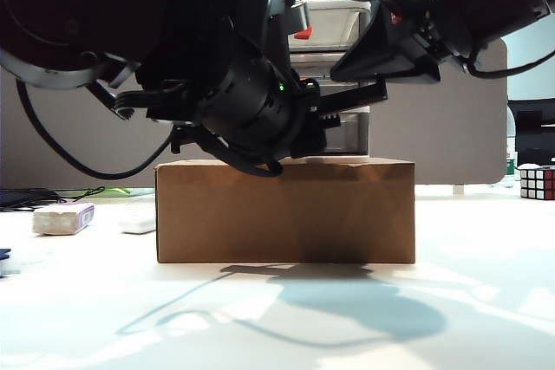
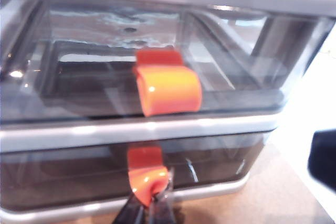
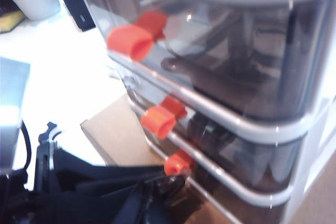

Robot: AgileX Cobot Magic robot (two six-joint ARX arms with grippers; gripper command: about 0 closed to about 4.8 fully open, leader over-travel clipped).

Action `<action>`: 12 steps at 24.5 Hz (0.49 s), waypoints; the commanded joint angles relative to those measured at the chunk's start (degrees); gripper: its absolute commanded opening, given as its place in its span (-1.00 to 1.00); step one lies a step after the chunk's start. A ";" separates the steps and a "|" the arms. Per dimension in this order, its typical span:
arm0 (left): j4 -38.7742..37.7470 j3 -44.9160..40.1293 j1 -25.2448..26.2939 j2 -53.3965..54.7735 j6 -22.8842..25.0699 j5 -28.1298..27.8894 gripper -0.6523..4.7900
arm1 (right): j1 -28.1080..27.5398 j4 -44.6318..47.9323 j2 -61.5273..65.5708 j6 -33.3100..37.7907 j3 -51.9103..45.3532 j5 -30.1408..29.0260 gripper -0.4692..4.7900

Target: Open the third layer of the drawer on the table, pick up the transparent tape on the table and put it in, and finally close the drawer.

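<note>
Third layer [image 2: 79, 174]: lowest, darkest smoke-grey tray of the drawer unit, sitting flush in the frame, not pulled out.
Third-layer handle [image 2: 147, 177]: red-orange tab at the front of that tray; the left hand's fingertips pinch its lower edge.
Left hand [image 2: 151, 203]: jaws narrow, closed on the third-layer handle from in front of the drawer unit; in the right wrist view its dark body [image 3: 105, 190] reaches up to the same tab [image 3: 178, 163].
Drawer unit [image 3: 294, 129]: pale grey-white frame with three see-through trays, standing on top of the cardboard box; the middle tray's handle [image 2: 168, 90] is directly above the pinched one.
Cardboard box [image 1: 286, 210]: brown, on the counter, under the drawer unit.
Right hand: whether it is wide or narrow cannot be told; its arm [image 1: 434, 15] hangs beside the upper part of the drawer unit.
Counter [image 1: 277, 318]: white; a white-and-purple block [image 1: 62, 218] and a small white oblong [image 1: 137, 223] lie beside the cardboard box, a puzzle cube [image 1: 537, 182] on the box's other side.
Transparent tape: cannot be made out.
</note>
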 commanded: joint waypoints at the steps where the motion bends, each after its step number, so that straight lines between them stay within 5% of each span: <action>1: -0.94 0.28 -0.20 -0.17 -0.15 0.22 -0.78 | -0.07 4.35 -0.13 -0.02 0.37 0.26 -0.84; 8: -0.92 0.26 -1.20 -0.20 -0.11 0.20 -0.78 | -1.46 4.68 -0.13 -1.33 0.37 0.79 -0.84; 12: -0.87 0.26 -1.95 -0.20 0.07 -0.02 -0.78 | -4.72 5.33 0.24 -1.27 0.37 -5.88 -0.84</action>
